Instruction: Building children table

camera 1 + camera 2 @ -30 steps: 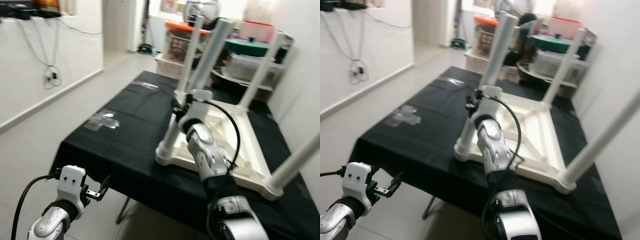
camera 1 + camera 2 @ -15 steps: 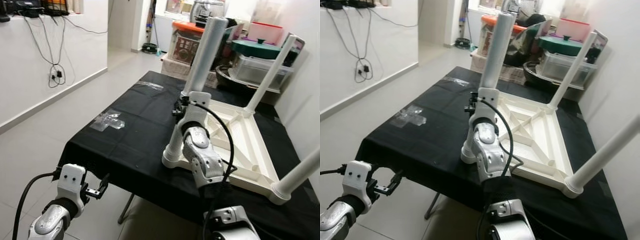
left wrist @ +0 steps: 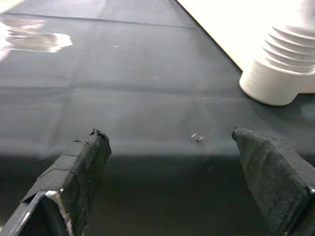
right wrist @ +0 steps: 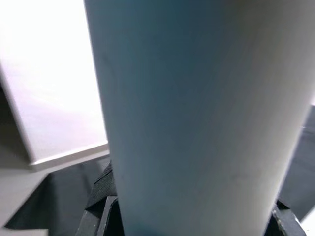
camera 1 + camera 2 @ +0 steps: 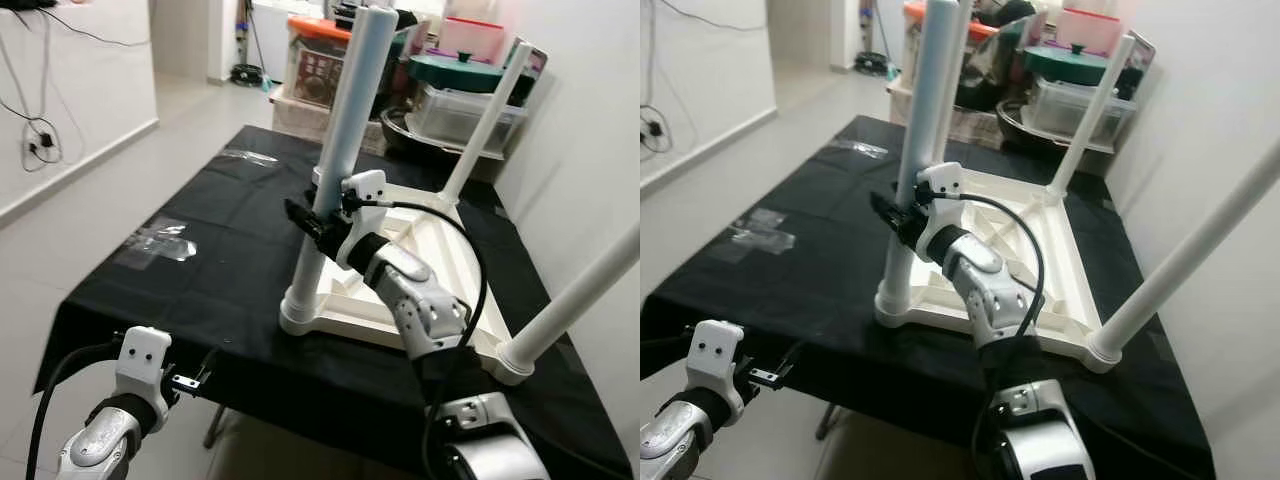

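Children's table: white plastic, upside down on a black-covered table. Three legs seen standing in corner sockets; fourth corner not clearly visible.

Near-left leg: upright in its socket, right gripper clenched around it. Probably being tightened; assembly looks nearly complete.

Left gripper: low at the cloth's near edge, fingers spread, empty.

Storage boxes: behind.
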